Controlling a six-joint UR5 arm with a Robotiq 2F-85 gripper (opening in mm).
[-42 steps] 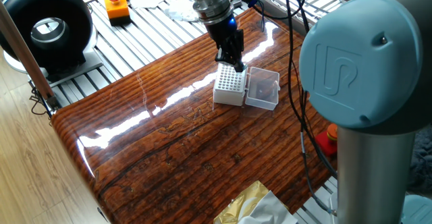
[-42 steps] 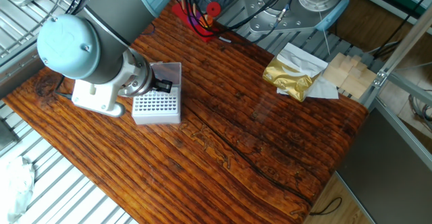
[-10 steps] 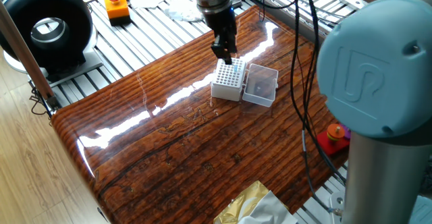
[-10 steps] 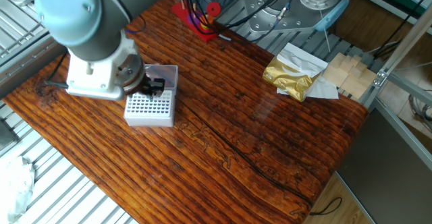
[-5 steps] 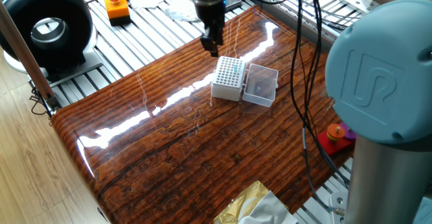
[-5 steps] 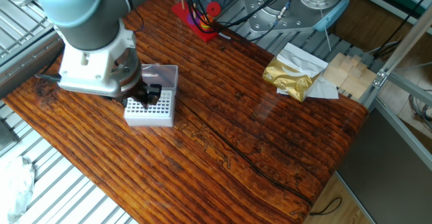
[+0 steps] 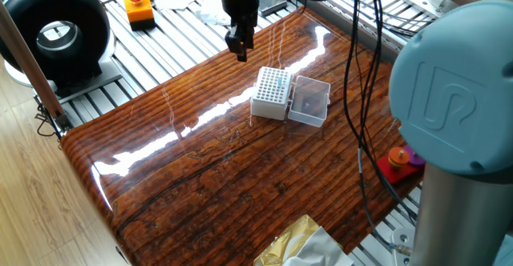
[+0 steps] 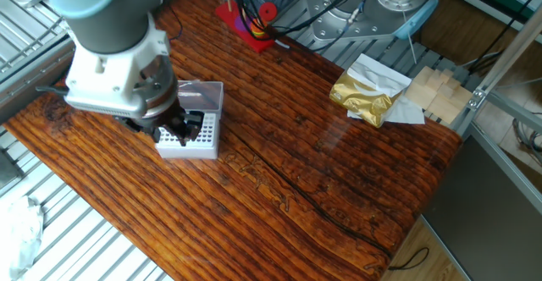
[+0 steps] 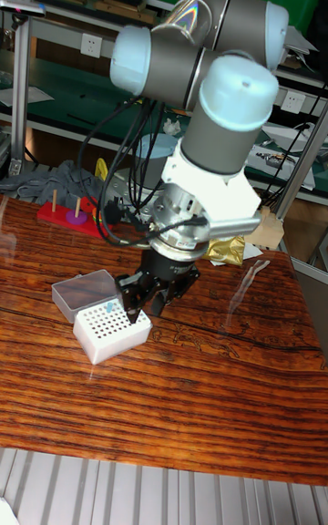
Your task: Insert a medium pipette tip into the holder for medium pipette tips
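The holder (image 7: 271, 94) is a white block with a grid of holes, standing on the wooden table with its clear lid (image 7: 309, 103) folded open beside it. My gripper (image 7: 240, 51) hangs in the air up and to the left of the holder, apart from it. In the tall fixed view the gripper (image 9: 150, 302) shows its black fingers spread, with nothing between them. A small pale speck (image 9: 107, 307) sticks up from the holder (image 9: 111, 331) top; it may be the medium pipette tip, too small to be sure. In the other fixed view the arm partly covers the holder (image 8: 193, 144).
A gold foil bag (image 8: 362, 95) and wooden blocks (image 8: 436, 90) lie at the table's far end. An orange button box (image 7: 139, 8) and a black round fan (image 7: 56, 34) sit off the table's left. Red parts and cables (image 8: 254, 19) lie behind the holder.
The gripper has lifted off the holder's top and drawn back up and to the left. The holder shifted slightly earlier and now stands still.
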